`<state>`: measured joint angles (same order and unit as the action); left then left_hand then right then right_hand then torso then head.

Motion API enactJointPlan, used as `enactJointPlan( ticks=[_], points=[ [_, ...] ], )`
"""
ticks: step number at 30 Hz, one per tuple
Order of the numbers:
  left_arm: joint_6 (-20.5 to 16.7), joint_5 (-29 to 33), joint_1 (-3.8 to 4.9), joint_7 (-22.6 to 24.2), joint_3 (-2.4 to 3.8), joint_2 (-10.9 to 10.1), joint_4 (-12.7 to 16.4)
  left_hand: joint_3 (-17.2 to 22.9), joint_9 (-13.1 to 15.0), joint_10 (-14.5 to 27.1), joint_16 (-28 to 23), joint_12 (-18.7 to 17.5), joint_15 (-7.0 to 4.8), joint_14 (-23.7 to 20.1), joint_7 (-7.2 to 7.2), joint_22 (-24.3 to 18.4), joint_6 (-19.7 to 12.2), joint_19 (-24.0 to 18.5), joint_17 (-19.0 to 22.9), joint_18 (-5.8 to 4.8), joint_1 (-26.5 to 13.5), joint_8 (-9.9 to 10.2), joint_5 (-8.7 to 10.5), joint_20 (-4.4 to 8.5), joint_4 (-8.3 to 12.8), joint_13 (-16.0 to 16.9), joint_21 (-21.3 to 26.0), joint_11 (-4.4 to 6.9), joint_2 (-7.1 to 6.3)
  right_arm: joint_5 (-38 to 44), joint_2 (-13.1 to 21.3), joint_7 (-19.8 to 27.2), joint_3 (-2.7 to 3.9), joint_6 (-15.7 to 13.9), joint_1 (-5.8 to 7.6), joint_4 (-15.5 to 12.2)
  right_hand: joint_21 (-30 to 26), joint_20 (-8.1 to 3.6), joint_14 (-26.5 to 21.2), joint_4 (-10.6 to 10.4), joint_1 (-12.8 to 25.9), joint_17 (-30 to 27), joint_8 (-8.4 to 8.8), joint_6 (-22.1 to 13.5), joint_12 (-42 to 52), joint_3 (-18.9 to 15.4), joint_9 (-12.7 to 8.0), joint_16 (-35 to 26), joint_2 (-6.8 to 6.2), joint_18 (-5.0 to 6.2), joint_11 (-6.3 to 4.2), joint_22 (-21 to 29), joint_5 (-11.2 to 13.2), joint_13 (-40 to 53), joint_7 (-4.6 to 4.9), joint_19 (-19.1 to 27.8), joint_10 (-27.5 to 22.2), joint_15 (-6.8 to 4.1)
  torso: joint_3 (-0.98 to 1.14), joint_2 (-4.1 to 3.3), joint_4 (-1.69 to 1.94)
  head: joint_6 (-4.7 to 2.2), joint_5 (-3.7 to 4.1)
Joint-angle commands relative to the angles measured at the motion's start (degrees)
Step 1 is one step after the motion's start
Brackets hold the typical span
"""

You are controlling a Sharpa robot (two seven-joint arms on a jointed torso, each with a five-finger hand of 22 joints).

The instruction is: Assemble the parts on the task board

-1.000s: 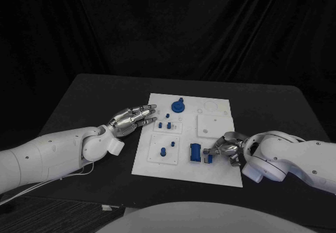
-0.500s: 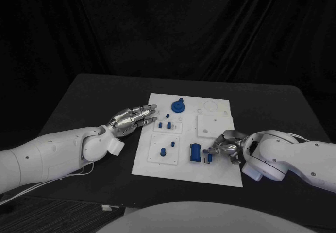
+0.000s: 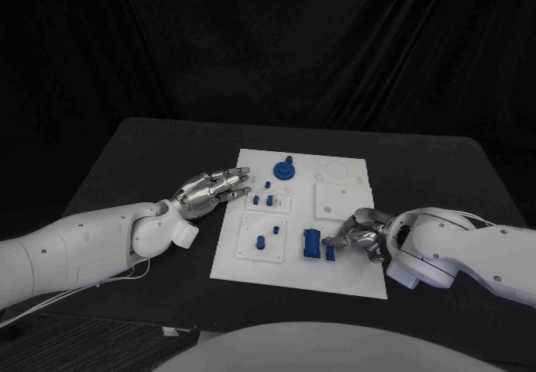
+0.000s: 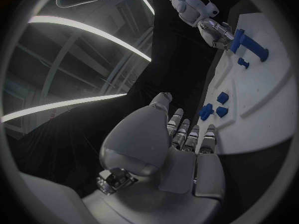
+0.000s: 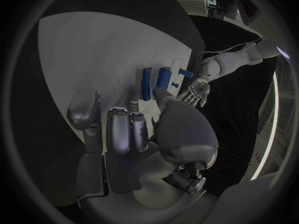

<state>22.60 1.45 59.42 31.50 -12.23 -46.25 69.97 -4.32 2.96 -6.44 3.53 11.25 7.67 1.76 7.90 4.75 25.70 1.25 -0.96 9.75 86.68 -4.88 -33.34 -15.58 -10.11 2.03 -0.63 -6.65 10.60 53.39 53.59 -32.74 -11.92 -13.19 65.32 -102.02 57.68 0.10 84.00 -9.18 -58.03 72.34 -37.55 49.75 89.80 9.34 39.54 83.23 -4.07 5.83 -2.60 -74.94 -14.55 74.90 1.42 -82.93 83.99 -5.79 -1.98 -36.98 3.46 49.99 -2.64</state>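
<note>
Blue rectangular part (image 3: 311, 243) lies on the white task board (image 3: 346, 277), near its front edge. Right hand (image 3: 359, 239) pinches a smaller blue piece (image 3: 331, 250) just beside it. Left hand (image 3: 212, 188) hovers at the board's left edge, fingers extended, holding nothing. Parts look light, rigid plastic, probably slick; best gripped across the long flat sides.

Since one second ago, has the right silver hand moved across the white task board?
Yes, slightly. The right silver hand has crept toward the long blue block on the white task board; its fingers are at the small blue part beside it.
</note>
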Motion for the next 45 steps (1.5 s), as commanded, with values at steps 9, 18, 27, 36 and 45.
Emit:
enactJointPlan(
  ticks=[9,18,27,36,45],
  points=[
    [1.0,0.2,-0.18,0.0,0.01,0.0,0.1,0.2,0.1,0.0,0.2,0.1,0.34,0.2,0.21,-0.1,0.1,0.2,0.0,0.69,0.0,-0.2,-0.2,-0.02,0.1,0.1,-0.3,-0.42,0.27,1.7,0.6,-0.7,0.0,1.0,0.08,-0.3,-0.7,0.16,2.8,-3.9,2.2,-0.2,-0.65,-0.9,0.2,-3.0,0.7,-0.3,-1.59,0.15,-0.05,-6.9,6.9,15.1,0.06,-0.2,6.0,-0.3,-0.02,-0.01,-0.04,0.01,-0.15],
    [1.0,0.2,-0.19,0.1,0.01,-0.1,0.1,0.2,0.1,0.0,0.2,0.1,0.35,0.1,0.23,0.0,0.4,0.2,0.0,0.69,-0.1,-0.3,-0.19,-0.04,0.2,0.1,-0.3,-0.45,0.22,6.9,3.7,6.7,0.01,-8.9,0.51,-3.0,2.9,-0.15,3.6,-7.8,5.6,3.4,-2.74,-0.7,0.2,-11.5,2.6,1.2,-2.43,-0.47,-0.47,-7.9,8.8,15.1,-0.45,-1.4,6.0,-0.66,0.02,0.0,-0.02,0.01,-0.28],
    [0.7,0.2,-0.2,0.3,0.01,-0.3,0.2,0.2,0.2,-0.1,0.2,0.2,0.33,0.1,0.25,0.0,0.6,0.2,0.0,0.69,-0.1,-0.4,-0.18,-0.05,0.2,0.1,-0.3,-0.49,0.16,7.4,6.2,15.3,0.01,-16.9,1.88,-5.0,7.0,0.11,4.2,-7.4,9.5,6.9,2.71,-1.3,0.2,-15.1,-1.7,2.9,3.9,-1.22,0.16,-8.9,4.5,15.1,0.44,-2.4,6.0,-0.32,0.03,0.02,-0.07,0.01,-0.09],
    [0.7,0.2,-0.2,0.4,0.01,-0.2,0.2,0.2,0.2,-0.1,0.2,0.2,0.33,0.1,0.25,0.0,0.6,0.2,0.0,0.69,-0.1,-0.4,-0.18,-0.05,0.2,0.1,-0.3,-0.49,0.16,6.0,5.1,19.2,-0.01,-13.0,1.85,-3.3,14.5,1.33,4.4,-7.5,8.2,8.3,16.18,1.9,0.2,-20.9,-14.1,3.6,9.05,-2.38,1.91,-10.5,5.0,15.1,2.41,-3.5,6.0,1.3,0.02,0.01,-0.02,0.01,-0.03],
    [0.8,0.2,-0.2,0.4,0.01,-0.1,0.2,0.2,0.2,-0.1,0.2,0.2,0.33,0.1,0.25,0.0,0.6,0.2,0.0,0.69,-0.1,-0.4,-0.18,-0.05,0.2,0.1,-0.3,-0.49,0.16,5.7,3.9,20.2,-0.02,-9.5,1.04,-1.9,18.1,1.95,4.2,-7.5,7.3,7.8,20.87,4.7,0.2,-24.7,-19.1,3.4,10.49,-2.9,2.44,-11.2,5.2,15.1,2.92,-3.8,6.0,1.79,0.01,-0.02,-0.01,0.01,-0.06]
  ],
)
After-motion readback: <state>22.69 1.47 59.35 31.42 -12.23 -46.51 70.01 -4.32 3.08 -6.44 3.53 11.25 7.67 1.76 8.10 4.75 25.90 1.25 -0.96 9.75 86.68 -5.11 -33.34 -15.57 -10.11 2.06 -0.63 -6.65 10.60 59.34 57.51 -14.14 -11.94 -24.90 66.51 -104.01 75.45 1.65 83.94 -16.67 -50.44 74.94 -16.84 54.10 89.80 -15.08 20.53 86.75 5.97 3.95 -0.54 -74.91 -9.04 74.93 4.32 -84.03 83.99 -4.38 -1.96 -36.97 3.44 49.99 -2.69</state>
